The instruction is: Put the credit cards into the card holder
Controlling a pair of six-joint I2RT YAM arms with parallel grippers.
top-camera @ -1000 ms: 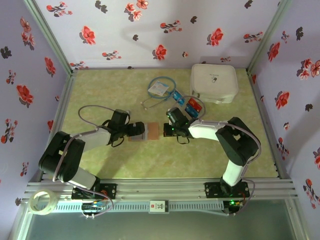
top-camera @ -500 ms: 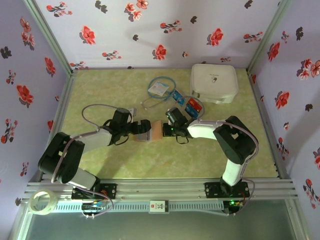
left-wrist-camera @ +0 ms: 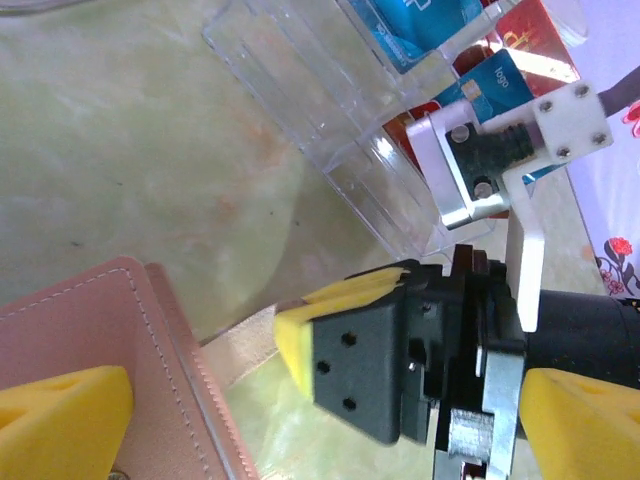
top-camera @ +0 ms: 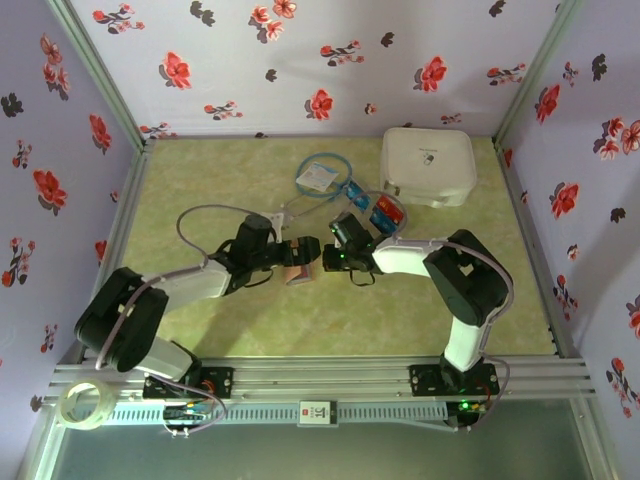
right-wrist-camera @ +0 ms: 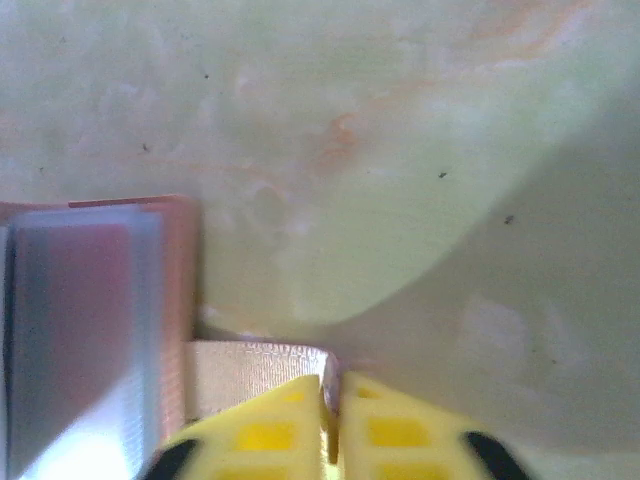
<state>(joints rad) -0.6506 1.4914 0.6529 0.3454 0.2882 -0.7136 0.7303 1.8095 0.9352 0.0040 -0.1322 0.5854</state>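
Right gripper [right-wrist-camera: 330, 395] is clenched, its two yellow fingertips pressed together at the bottom centre of its wrist view on a tan woven tab [right-wrist-camera: 255, 368] that sticks out from the edge of the card holder [left-wrist-camera: 110, 340]. The holder lies at the left of that view, pinkish with a greyish sleeve showing inside. In the overhead view it sits in the middle of the green table [top-camera: 200, 190], between the two grippers, which face each other there. Left gripper [top-camera: 298, 258] is spread wide: in its wrist view one yellow pad sits at the lower left against the stitched pink cover and the other at the lower right, with the right arm's black finger and yellow pad between them. Whether the lower-left pad presses on the cover or merely lies beside it is hard to say. The credit cards [left-wrist-camera: 530, 45], red and blue, stand in a clear plastic tray [left-wrist-camera: 330, 100] at the upper right of the left wrist view, apart from the holder. Overhead, that tray lies just beside a large white case [top-camera: 428, 165], with a white tag [top-camera: 320, 175] on a blue cord to its left.
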